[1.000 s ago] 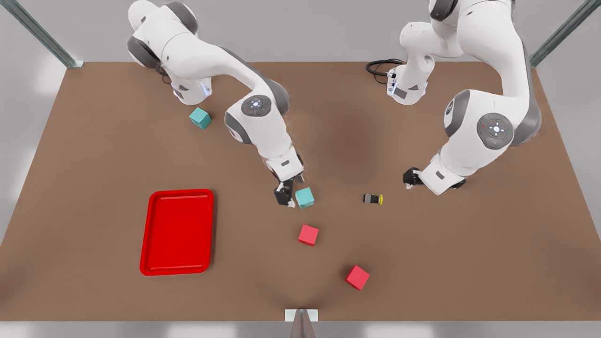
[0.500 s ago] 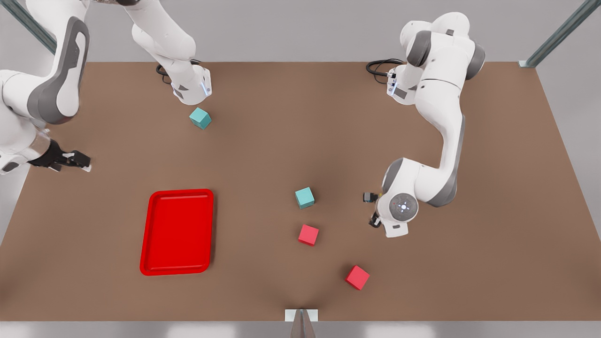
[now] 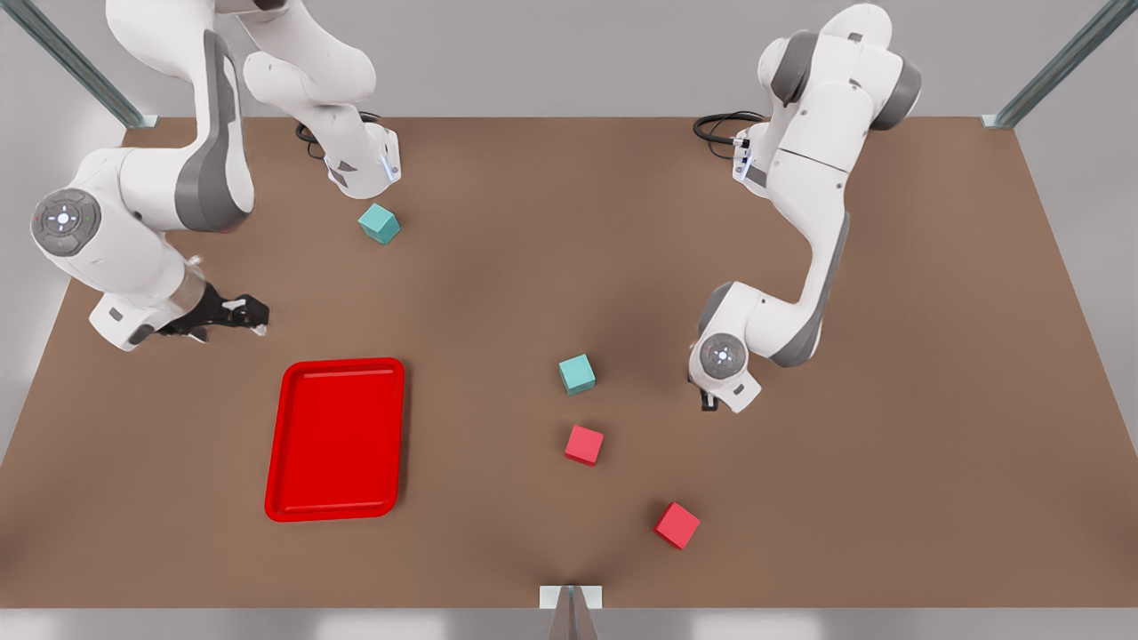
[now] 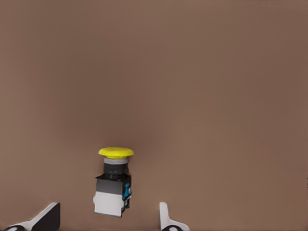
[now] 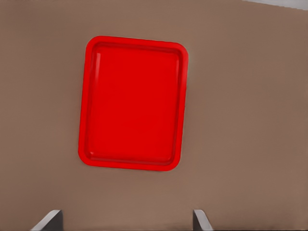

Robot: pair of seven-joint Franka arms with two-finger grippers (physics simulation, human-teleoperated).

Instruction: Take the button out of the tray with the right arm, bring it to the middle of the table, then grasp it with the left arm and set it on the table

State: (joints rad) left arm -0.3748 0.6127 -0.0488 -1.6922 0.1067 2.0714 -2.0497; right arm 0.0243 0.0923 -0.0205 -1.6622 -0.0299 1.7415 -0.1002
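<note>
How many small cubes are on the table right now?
4: one teal cube near the far arm base, another teal cube mid-table, a red cube just nearer, a second red cube near the front edge.

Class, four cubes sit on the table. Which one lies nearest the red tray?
The teal cube by an arm base lies nearest the tray. The other teal cube sits near the table's middle; both red cubes lie farther off.

I see two small teal cubes, one far (image 3: pixel 380 223) and one central (image 3: pixel 577 374). Two small red cubes (image 3: pixel 584 444) (image 3: pixel 677 525) lie nearer to me, well apart.
</note>
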